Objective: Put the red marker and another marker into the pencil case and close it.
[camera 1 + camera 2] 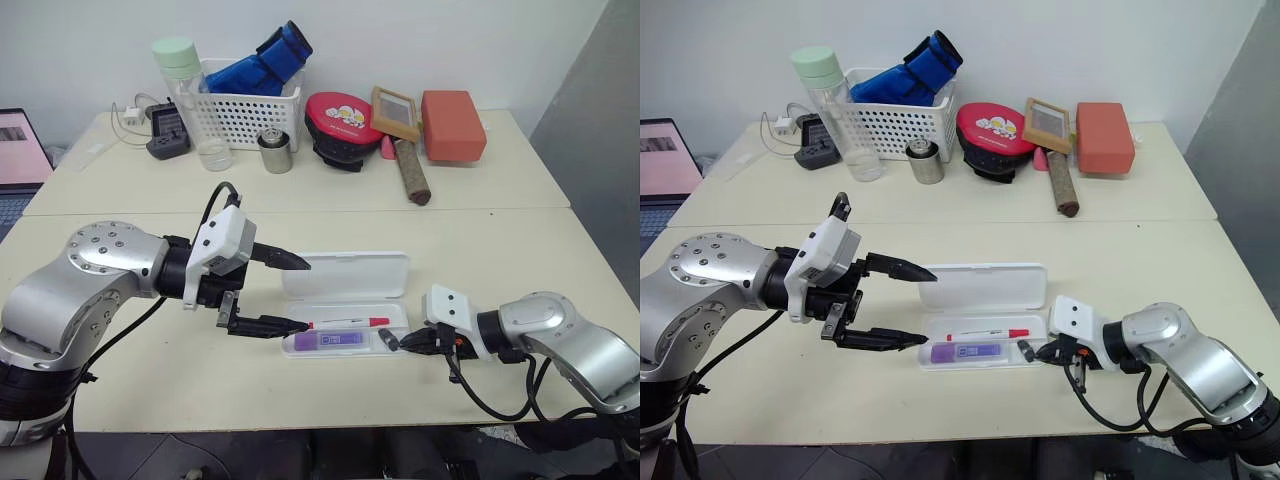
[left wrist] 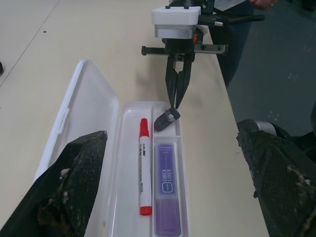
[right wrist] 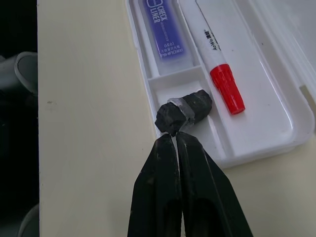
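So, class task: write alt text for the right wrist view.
An open white pencil case holds a red marker and a purple marker side by side. The right gripper, jaws shut, touches a small dark grey nub in the end compartment.

The purple marker carries a purple-blue label reading "CHECK LINER" in white beside a small square logo. The red marker has small black print on its white barrel, too small to read.
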